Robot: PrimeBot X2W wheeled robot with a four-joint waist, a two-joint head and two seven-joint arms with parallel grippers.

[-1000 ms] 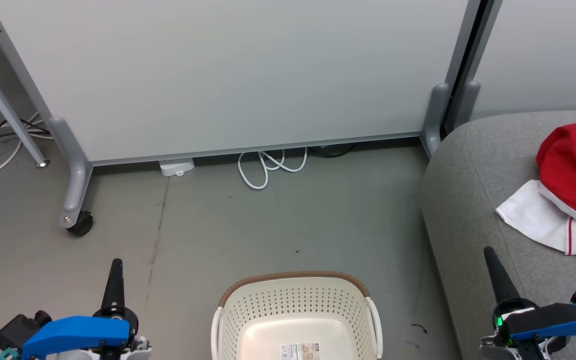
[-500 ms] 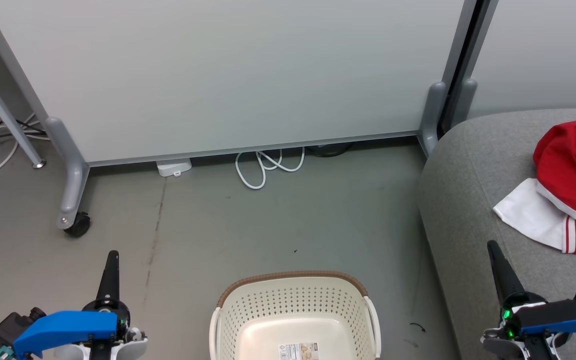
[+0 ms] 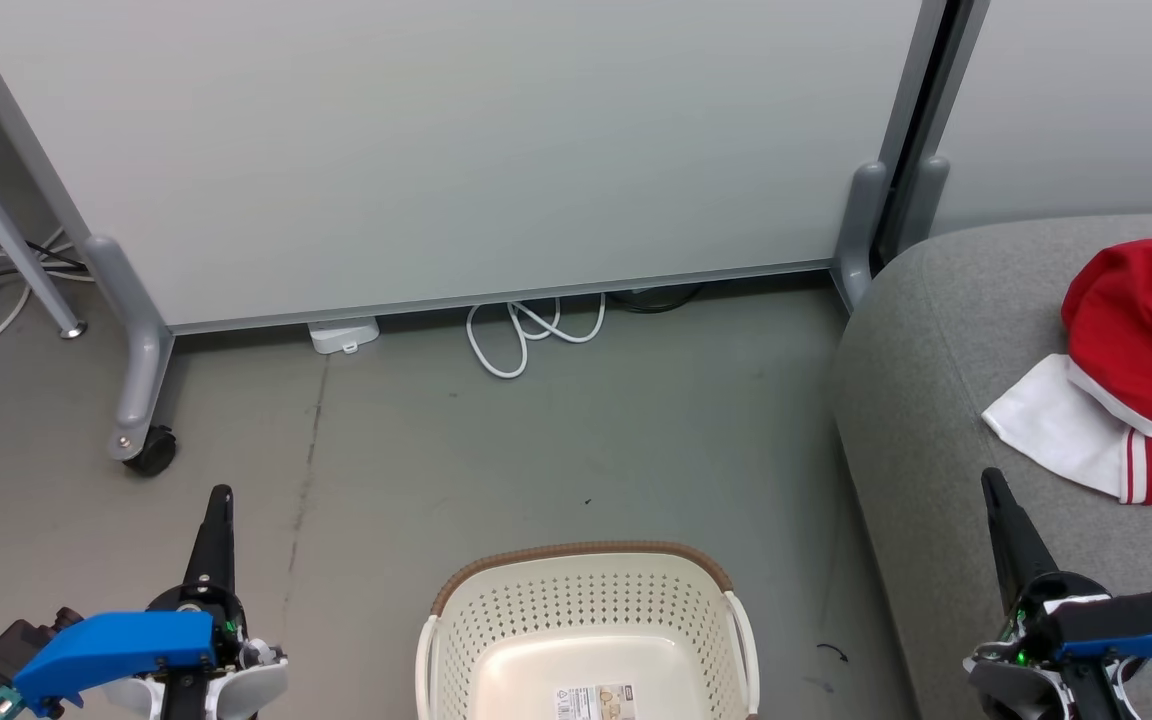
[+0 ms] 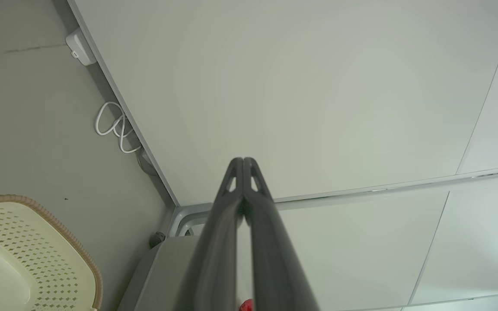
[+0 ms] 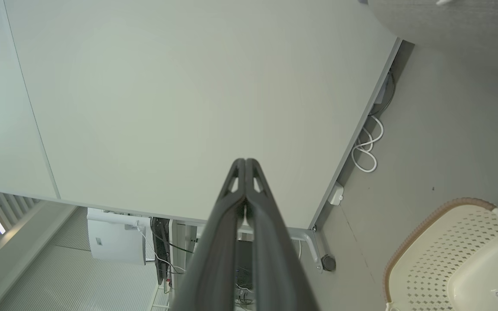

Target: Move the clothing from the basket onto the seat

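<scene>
Clothing [image 3: 1141,380] heaped on seat [image 3: 936,420], red over white; basket [image 3: 586,600] bare on floor (label [image 3: 596,702] showing). Left gripper [image 3: 220,495] and right gripper [image 3: 992,480] parked low, jaws pressed together, carrying nothing: job apparently done.

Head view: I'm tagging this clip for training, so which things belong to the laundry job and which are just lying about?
Job in hand:
clothing, lying on the seat
basket, paper label showing inside

Lying about:
coiled white cable
small white box
wheeled partition
</scene>
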